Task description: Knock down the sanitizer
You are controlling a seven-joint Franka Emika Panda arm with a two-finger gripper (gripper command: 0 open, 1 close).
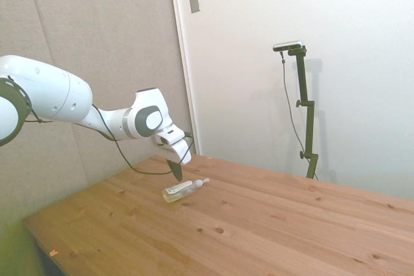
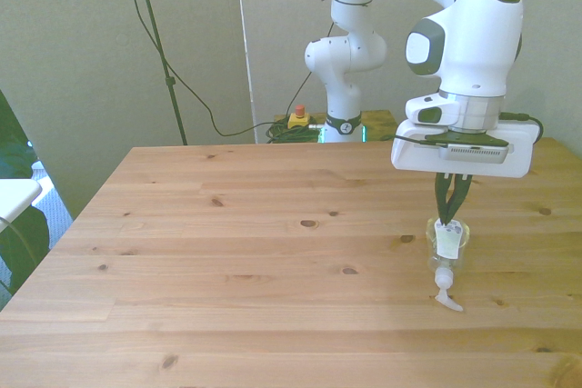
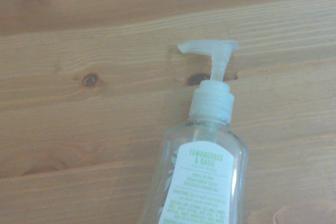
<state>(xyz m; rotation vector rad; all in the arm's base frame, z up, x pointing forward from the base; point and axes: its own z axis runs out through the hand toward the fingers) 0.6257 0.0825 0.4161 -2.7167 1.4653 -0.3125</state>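
Sanitizer bottle (image 1: 182, 191) lies flat on its side on the wooden table (image 2: 227, 261), near the front view's right edge, pump nozzle (image 3: 210, 51) pointing away from the robot; the knock-down appears complete. Gripper (image 2: 452, 202) hovers just above its base, jaws pressed nearly together, pinching nothing. Pale liquid contents: level indeterminate.

Robot lab — Franka arm (image 2: 364, 61), bare walls (image 1: 323, 4), emergency-stop button (image 2: 297, 116)
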